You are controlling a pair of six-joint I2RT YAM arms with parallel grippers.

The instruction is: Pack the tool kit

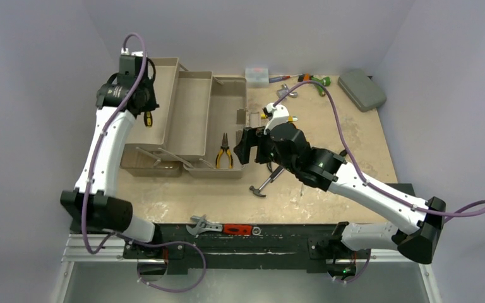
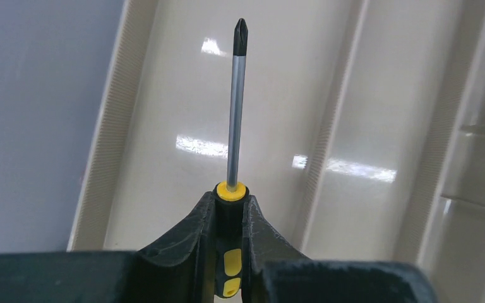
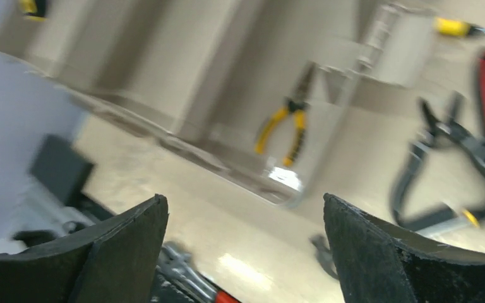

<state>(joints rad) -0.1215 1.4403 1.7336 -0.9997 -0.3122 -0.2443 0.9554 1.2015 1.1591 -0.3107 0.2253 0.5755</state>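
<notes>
The tool kit's large beige toolbox [image 1: 192, 107] lies open at the back left with its trays folded out. My left gripper [image 1: 144, 111] hangs over its left tray [image 2: 164, 126]. This gripper [image 2: 230, 211] is shut on the black and yellow handle of a Phillips screwdriver [image 2: 235, 113], whose tip points away along the tray. Yellow-handled pliers [image 1: 224, 151] [image 3: 287, 126] lie in the right tray. My right gripper [image 1: 243, 147] [image 3: 246, 208] stands open beside that tray, with nothing between its fingers.
A hammer [image 1: 262, 186] lies on the table under the right arm. A red-handled adjustable wrench [image 1: 224, 227] sits at the front edge. At the back are a clear plastic box [image 1: 257, 77], green-handled tools [image 1: 316, 82] and a grey-green case [image 1: 361, 88].
</notes>
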